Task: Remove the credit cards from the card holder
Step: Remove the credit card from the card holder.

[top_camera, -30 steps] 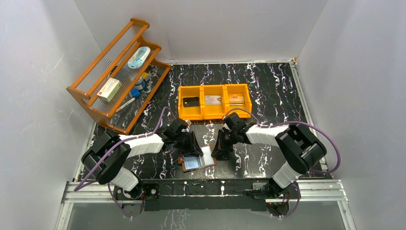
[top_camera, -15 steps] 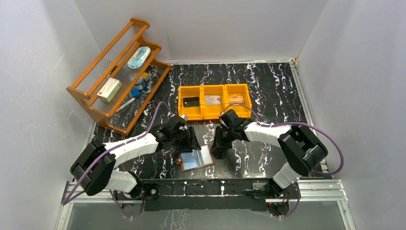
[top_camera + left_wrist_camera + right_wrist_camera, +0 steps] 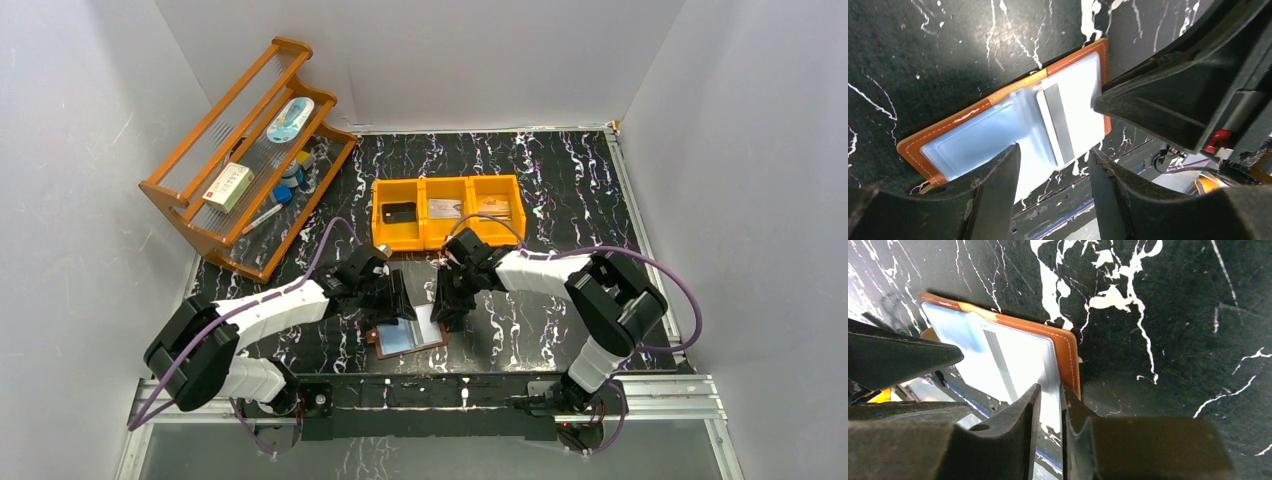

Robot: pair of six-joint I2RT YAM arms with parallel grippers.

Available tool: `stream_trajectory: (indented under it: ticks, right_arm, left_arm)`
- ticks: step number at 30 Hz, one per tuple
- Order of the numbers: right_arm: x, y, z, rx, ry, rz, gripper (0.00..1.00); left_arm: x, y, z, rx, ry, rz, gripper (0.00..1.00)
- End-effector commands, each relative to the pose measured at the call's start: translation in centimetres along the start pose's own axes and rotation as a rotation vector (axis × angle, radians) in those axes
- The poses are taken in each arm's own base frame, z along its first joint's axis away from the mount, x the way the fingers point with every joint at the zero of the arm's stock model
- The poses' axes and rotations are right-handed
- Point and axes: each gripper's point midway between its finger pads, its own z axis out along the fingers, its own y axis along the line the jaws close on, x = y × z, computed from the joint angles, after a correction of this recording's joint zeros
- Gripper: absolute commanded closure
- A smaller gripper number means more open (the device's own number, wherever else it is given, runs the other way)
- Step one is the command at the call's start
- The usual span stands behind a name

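- Black marbled table (image 3: 560,180) seen from above; at centre, an orange bin (image 3: 447,243) holds three credit cards (image 3: 445,208), one per compartment, apparently already removed.
- Lower centre, the brown card holder (image 3: 408,337) lies open; a striped card (image 3: 1058,125) sits in its clear pocket, so work remains.
- Over it, the left gripper (image 3: 395,303) has fingers apart; the right gripper (image 3: 447,316) is narrowly apart at the holder's right edge.

left gripper (image 3: 398,304), right gripper (image 3: 446,308) crowding card holder (image 3: 406,339)

The card holder (image 3: 408,337) lies on the table (image 3: 560,180) before the bin (image 3: 447,241), which holds credit cards (image 3: 399,212).
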Motion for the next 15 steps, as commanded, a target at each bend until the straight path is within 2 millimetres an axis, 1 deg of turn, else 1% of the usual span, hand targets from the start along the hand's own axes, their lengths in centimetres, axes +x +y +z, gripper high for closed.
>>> stream_trajectory:
  ticks: [1,3,7,9,13,15]
  right_arm:
    - [0.3,-3.2,0.8,0.181,-0.009,-0.013,0.74]
    - [0.7,-4.3,0.8,0.22,-0.011,0.01,0.81]
    - [1.4,-4.9,1.1,0.23,0.005,0.029,0.92]
    - [1.6,-5.2,1.1,0.239,0.007,0.037,0.98]
    - [1.8,-5.0,1.3,0.219,0.013,0.043,1.0]
    - [2.0,-4.9,1.5,0.206,0.023,0.05,1.0]
  left_arm:
    - [1.9,1.1,0.1,-0.012,0.072,-0.014,0.49]
    - [2.2,1.8,0.4,-0.037,0.075,-0.03,0.5]
    - [2.3,2.8,0.6,-0.069,0.061,-0.048,0.5]
    - [2.4,2.9,0.8,-0.071,0.063,-0.049,0.5]
    - [2.3,2.5,1.1,-0.052,0.071,-0.052,0.5]
    - [2.3,2.5,1.6,-0.054,0.076,-0.067,0.51]
